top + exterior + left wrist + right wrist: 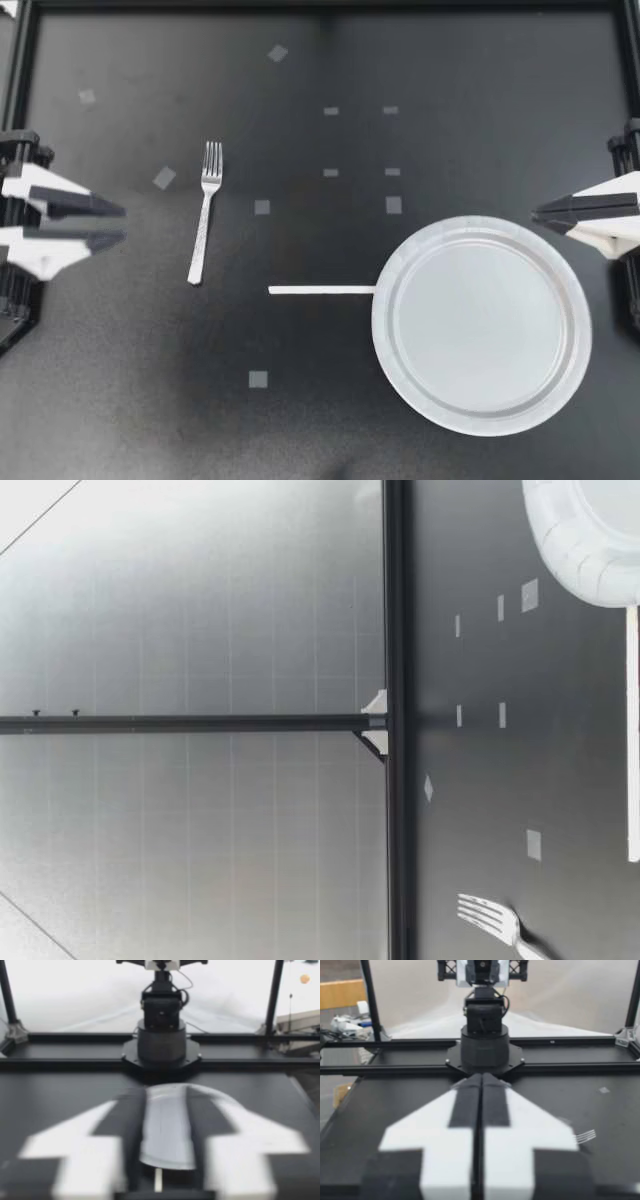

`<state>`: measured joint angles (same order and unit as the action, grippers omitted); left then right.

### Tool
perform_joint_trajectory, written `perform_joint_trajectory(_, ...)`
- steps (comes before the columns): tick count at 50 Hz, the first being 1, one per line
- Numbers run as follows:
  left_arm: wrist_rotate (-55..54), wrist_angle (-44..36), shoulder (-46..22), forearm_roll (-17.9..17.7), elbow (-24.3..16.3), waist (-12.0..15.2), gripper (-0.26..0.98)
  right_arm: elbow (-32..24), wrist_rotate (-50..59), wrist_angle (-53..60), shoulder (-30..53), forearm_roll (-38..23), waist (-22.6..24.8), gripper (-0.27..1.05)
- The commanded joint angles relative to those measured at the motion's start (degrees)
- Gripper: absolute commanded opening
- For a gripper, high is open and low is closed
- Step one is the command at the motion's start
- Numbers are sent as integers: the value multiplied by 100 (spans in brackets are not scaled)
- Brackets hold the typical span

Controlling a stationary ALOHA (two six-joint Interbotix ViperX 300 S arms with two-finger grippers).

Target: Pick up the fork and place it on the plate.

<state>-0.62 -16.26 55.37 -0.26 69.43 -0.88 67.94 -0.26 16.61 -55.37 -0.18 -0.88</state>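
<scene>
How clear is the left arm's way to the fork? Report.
Probably yes: the left gripper stands open facing the fork, and only a flat tape mark lies near the path.

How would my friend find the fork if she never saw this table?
Find the big white plate on the black table. Go past the white strip toward my left gripper. The fork is the only shiny metal thing with prongs.

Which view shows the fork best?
The top view: the whole fork shows, tines to handle. The low view and the right wrist view show only its tined end; the left wrist view shows none of it.
</scene>
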Motion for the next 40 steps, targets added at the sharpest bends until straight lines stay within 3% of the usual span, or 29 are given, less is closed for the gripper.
perform_joint_trajectory(1, -9, -44, 35, -53, 53, 0, 9, -18, 0, 44, 9, 0, 9, -5)
perform_joint_trajectory(4, -70, -35, 88, -325, 167, 0, 1, 105, 26, 35, -53, 0, 9, -6)
perform_joint_trajectory(9, -220, -26, 132, -976, 141, 9, 1, 281, 193, 9, -246, 97, 9, -6)
perform_joint_trajectory(12, -272, 62, 123, -1468, -44, 0, 1, 316, 369, -132, -334, 246, 9, -6)
perform_joint_trajectory(16, -290, 1028, 44, -1863, -677, 18, 1, 264, 642, -624, -352, 396, 0, -6)
perform_joint_trajectory(22, -554, 3762, -659, -1890, -2109, 413, 1, 141, 1116, -1529, -272, 431, -18, -6)
perform_joint_trajectory(25, -923, 4649, -1213, -1890, -2496, 738, 1, 62, 1336, -1828, -255, 431, -88, -6)
perform_joint_trajectory(29, -1600, 5467, -1995, -1890, -2689, 1134, 1, -26, 1573, -2136, -281, 422, -176, -6)
perform_joint_trajectory(32, -1846, 5889, -2426, -1890, -2716, 1283, 2, -53, 1644, -2250, -316, 422, -237, -6)
perform_joint_trajectory(40, -1828, 6126, -3366, -2004, -2549, 1318, 11, 35, 1670, -2285, -343, 422, -237, -5)
